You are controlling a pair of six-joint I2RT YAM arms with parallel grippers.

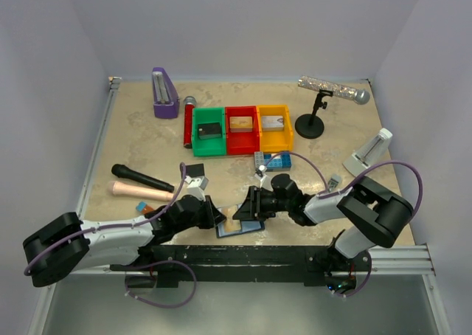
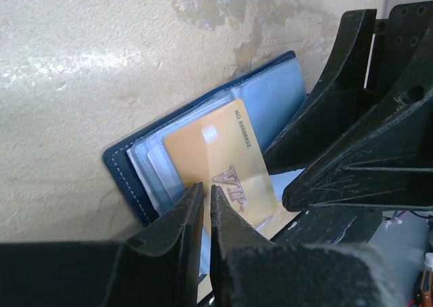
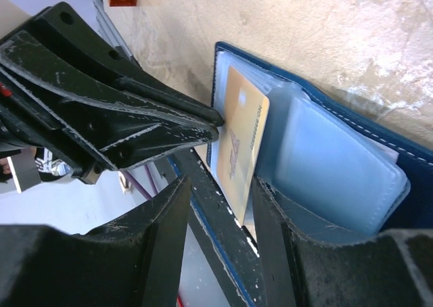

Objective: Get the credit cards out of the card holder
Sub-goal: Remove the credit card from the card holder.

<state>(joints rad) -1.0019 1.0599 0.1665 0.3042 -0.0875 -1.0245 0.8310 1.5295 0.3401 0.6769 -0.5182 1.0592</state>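
The navy card holder [image 2: 122, 166] lies open at the table's near edge, also in the top view [image 1: 247, 229] and right wrist view [image 3: 413, 205]. A gold-tan credit card [image 2: 223, 165] marked VIP sticks partly out of its pale pockets [image 2: 274, 101], tilted up in the right wrist view [image 3: 240, 151]. My left gripper [image 2: 206, 189] is shut, its tips against that card's face; it also shows in the top view [image 1: 219, 218]. My right gripper [image 3: 216, 216] is open, one finger [image 3: 281, 239] resting on the holder's pocket [image 3: 338, 172], the card's lower end between its fingers. Other cards in the holder are hidden.
Green [image 1: 198, 144], red [image 1: 241, 144] and yellow [image 1: 274, 142] bins stand mid-table, each with a flat item inside. A blue studded plate [image 1: 269, 160], two microphones [image 1: 144, 178], a mic stand [image 1: 310, 125], a purple object [image 1: 164, 94] and a white object [image 1: 366, 154] surround them.
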